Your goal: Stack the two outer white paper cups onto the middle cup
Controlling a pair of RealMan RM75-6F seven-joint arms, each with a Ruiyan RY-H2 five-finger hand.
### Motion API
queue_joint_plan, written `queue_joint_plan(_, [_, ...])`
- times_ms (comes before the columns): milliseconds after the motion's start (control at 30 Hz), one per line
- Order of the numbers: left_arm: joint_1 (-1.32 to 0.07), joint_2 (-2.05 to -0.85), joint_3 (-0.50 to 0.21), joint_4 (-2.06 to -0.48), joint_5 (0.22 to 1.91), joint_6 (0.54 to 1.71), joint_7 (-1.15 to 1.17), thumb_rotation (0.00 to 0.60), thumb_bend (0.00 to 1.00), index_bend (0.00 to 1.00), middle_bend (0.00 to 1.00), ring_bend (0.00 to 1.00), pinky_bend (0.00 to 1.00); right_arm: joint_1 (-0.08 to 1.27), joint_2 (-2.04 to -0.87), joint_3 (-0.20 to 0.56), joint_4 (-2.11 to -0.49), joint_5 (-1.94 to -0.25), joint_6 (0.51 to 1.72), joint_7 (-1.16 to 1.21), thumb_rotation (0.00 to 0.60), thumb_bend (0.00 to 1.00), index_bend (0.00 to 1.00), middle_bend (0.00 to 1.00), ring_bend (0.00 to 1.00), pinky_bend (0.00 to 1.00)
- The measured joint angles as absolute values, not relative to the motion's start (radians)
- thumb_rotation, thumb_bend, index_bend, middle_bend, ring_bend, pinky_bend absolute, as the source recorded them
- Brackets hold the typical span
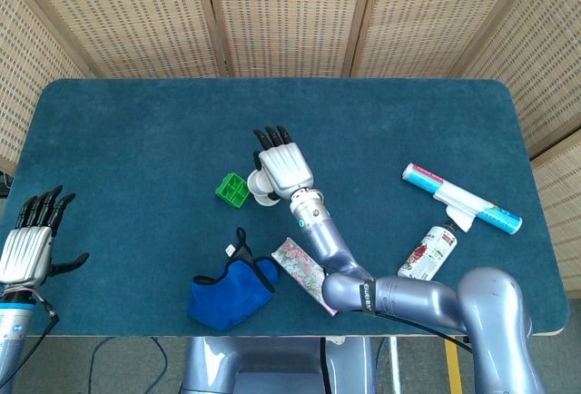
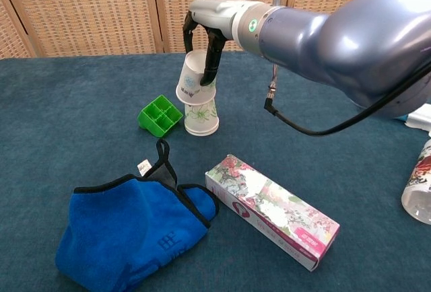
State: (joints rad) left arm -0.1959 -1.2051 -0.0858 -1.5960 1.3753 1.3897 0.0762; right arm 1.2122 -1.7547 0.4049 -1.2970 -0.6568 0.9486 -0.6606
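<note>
My right hand holds a white paper cup, upside down and tilted to the left, just above an upside-down white cup that stands on the table. The two cups touch at the standing cup's top. In the head view the cups are only partly hidden under the hand. My left hand hangs open at the table's near left edge, fingers spread, holding nothing. No third cup shows apart from these.
A green grid tray lies just left of the cups. A blue cloth and a floral box lie in front. A spray can and a white-and-teal tube lie to the right.
</note>
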Motion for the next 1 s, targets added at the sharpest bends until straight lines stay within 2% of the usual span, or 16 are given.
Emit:
queue_joint_plan(133, [-0.198,-1.209,-0.084,-1.59,1.376,1.383,0.077,0.6,0.18,0.1,0.0,0.0,0.0,1.225,-1.774,0.399,-1.258,-0.668,0.942,-0.652,0.6,0.21,0.57,0.15,0.0,0.09])
queue_joint_plan(367, [-0.199,-1.211,-0.087,-1.587,1.373,1.378,0.077,0.6,0.18,0.1,0.0,0.0,0.0,1.231,-1.788,0.395,-1.235,-0.684,0.947,-0.64,0.6,0.2,0.38,0.07,0.0,0.07])
queue_joint_plan(800, [-0.197,-1.213,-0.084,-1.586,1.381,1.38,0.078,0.6,0.18,0.1,0.0,0.0,0.0,1.196,-1.754,0.367,-1.297,-0.675,0.984,-0.662,0.6,0.2,0.34,0.05,0.0,0.06])
queue_joint_plan(900, [-0.195,-1.213,-0.086,-1.581,1.379,1.383,0.075,0.6,0.18,0.1,0.0,0.0,0.0,1.153,-1.722,0.334,-1.356,-0.701,1.016,-0.655,0.6,0.2,0.29,0.01,0.0,0.03])
queue_joint_plan(1000, [-0.193,-1.216,-0.088,-1.575,1.375,1.386,0.075,0.6,0.18,0.08,0.0,0.0,0.0,1.082,-1.67,0.285,-1.442,-0.762,1.07,-0.631,0.6,0.19,0.17,0.0,0.0,0.0])
